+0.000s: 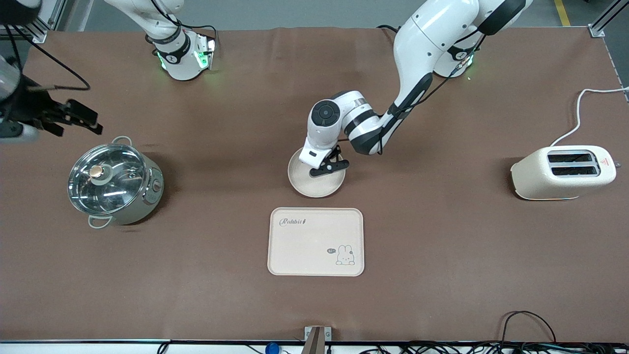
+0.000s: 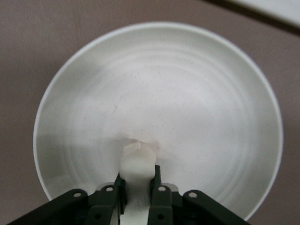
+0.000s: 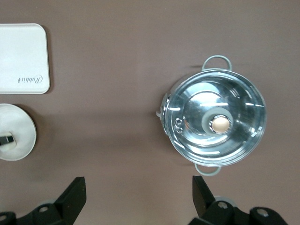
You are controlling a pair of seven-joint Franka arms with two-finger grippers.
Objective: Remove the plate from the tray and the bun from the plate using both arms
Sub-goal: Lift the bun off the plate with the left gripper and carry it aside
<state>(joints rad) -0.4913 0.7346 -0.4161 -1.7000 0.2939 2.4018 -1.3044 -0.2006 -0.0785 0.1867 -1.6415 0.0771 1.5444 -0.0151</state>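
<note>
The tray (image 1: 316, 241), a cream rectangle bearing a rabbit drawing and the word "Rabbit", lies bare on the brown desk (image 1: 442, 275), nearest the front camera. Just farther from that camera sits the round plate (image 1: 314, 181), resting directly on the desk and apart from the tray's edge. The left gripper (image 1: 328, 168) is down over the plate, reaching in from the left arm (image 1: 422, 59), whose base stands at the top of the front view. In the left wrist view its jaws are clenched on the bun (image 2: 137, 161), a small pale lump pinched between the two black fingers (image 2: 157, 185) above the plate's floor (image 2: 187, 108); whether the bun touches the plate cannot be told.

Toward the right arm's end of the desk stands a steel pot (image 1: 114, 183) with a glass lid and a round knob. The right gripper (image 1: 73, 118) hangs over the desk above that pot, moving, its jaws released and spread wide with nothing between them, as the right wrist view shows with a finger (image 3: 72, 199) at each side. That same view takes in the pot (image 3: 214, 123), a corner of the tray (image 3: 23, 58) and part of the plate (image 3: 16, 138). Toward the left arm's end of the desk stands a cream two-slot toaster (image 1: 564, 172), its white cord running off the edge.
</note>
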